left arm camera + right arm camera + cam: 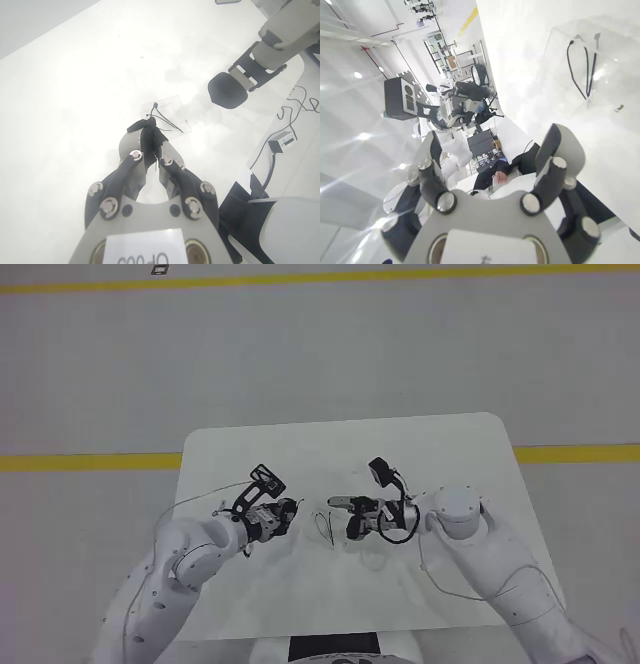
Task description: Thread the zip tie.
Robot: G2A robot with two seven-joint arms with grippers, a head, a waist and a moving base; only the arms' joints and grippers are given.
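barely begun: the left gripper (pixel 151 128) is clamped on one tie (pixel 156 163), not yet threaded, while the right gripper (pixel 492 136) gapes empty near the clear tray (pixel 620 75) of spare ties (pixel 587 72).

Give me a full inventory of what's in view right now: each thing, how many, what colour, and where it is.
table: one, white, under both arms.
clear sheet: one, transparent, on the table between the grippers.
loose zip ties: about three, black, lying on the clear sheet.
held zip tie: apparently one, a thin black strand between the left jaws.
floor stripes: two, yellow, on the grey floor.
small box: one, dark, with black cables, off the table's edge.
left gripper: jaws shut on the held zip tie, beside the sheet.
right gripper: jaws open, empty, on the sheet's other side.
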